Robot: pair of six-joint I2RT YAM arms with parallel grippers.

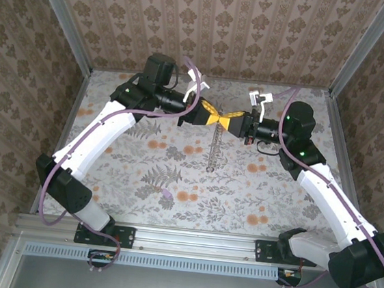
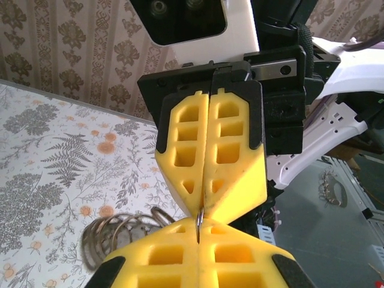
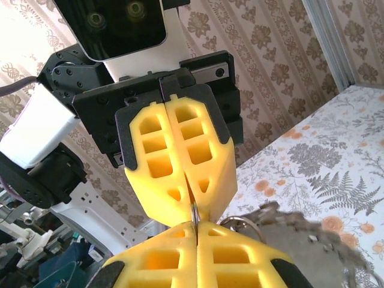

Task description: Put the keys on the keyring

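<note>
Nearest me, my left gripper (image 2: 198,237) and right gripper (image 2: 204,201) meet tip to tip, both clamped on the thin dark wire keyring (image 2: 200,221), with the small jagged silvery keys (image 1: 213,150) trailing below at frame centre; I judge we're mid-threading, and next comes a careful regrip.

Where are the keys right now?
In the top view the keys form a jagged string over the middle of the table, running toward its near edge from where the left end effector and right end effector meet.

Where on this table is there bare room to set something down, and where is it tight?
Bare cloth: the wide near stretch between the front rail and the hanging keys. Crowded mid-table, where the left gripper and right gripper clamp the keyring.
</note>
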